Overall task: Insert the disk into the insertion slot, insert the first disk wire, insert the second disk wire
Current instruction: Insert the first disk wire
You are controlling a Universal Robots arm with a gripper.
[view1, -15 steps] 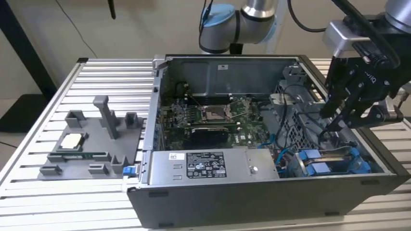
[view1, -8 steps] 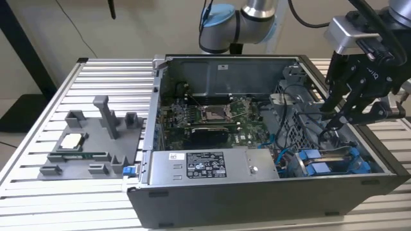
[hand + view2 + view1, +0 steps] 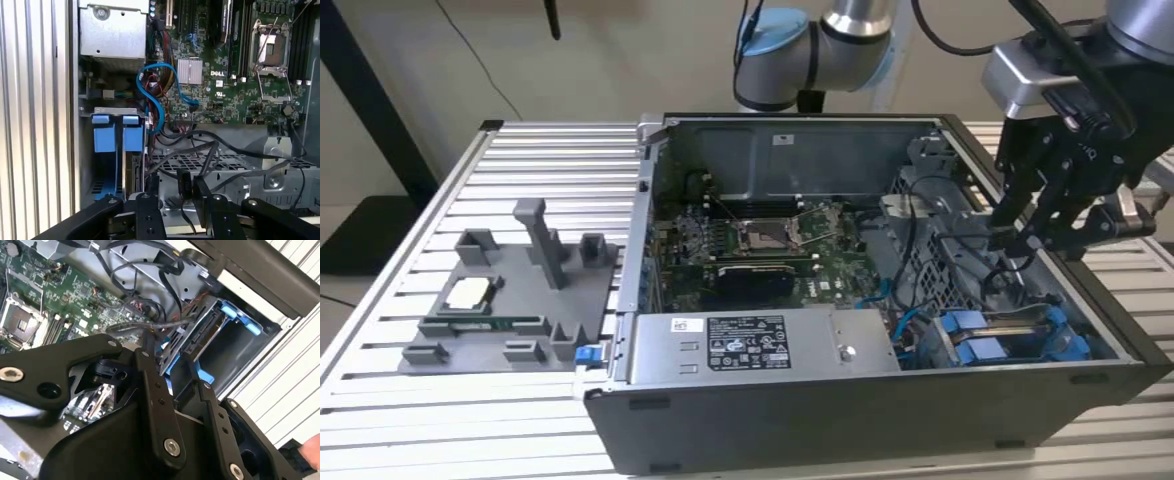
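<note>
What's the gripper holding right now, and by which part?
Cannot tell: a small black plug on a black wire sits at the gripper, but contact isn't visible.

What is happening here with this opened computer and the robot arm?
A robot arm is working inside an open computer case on a metal table. Its end effector is lowered into the case near the drive bay with blue clips, among loose black cables. In the first wrist view a black cable plug sits right at its tip; whether it is gripped cannot be told.
</note>
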